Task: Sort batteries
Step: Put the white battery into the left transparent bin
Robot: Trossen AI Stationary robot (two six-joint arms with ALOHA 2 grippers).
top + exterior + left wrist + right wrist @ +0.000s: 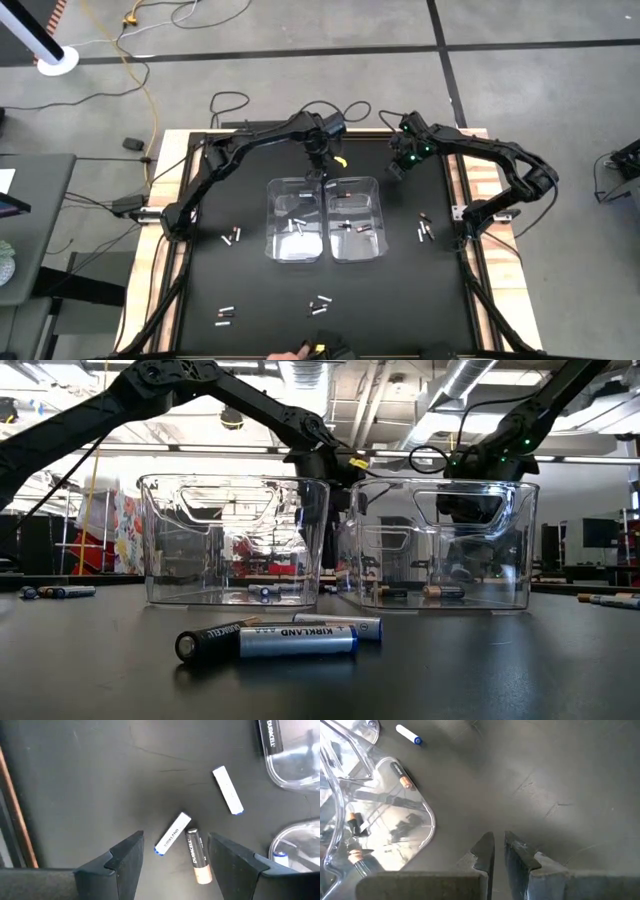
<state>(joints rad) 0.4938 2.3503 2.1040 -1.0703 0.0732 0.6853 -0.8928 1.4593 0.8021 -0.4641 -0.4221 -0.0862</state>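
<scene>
Mostly the batteries lie scattered on the black table (200,300): three at the left (232,237), a small group at the right (423,229), three near the front left (224,314), a small cluster at the front middle (320,304). In the low view that cluster shows closest, a dark cell (215,639) touching a silver Kirkland cell (297,641). More batteries are inside the two clear bins: white ones in the left bin (295,218), dark ones with copper ends in the right bin (354,216). The bins stand side by side at the table's middle, walls nearly touching.

Just behind the bins, the left gripper (172,857) hangs above three loose cells. Its fingers (125,860) are spread wide and hold nothing. Between them lie a white battery (172,833) and a dark copper-ended one (198,856), ends almost meeting; another white one (228,790) lies a little apart, near the bins' curved corners.

The right gripper (499,851) hovers over bare table behind the right bin's far corner, jaws drawn narrow with only a slim gap, empty. From its wrist, a dark battery (400,774) shows through the bin wall and a white one (409,734) lies on the table beyond.
</scene>
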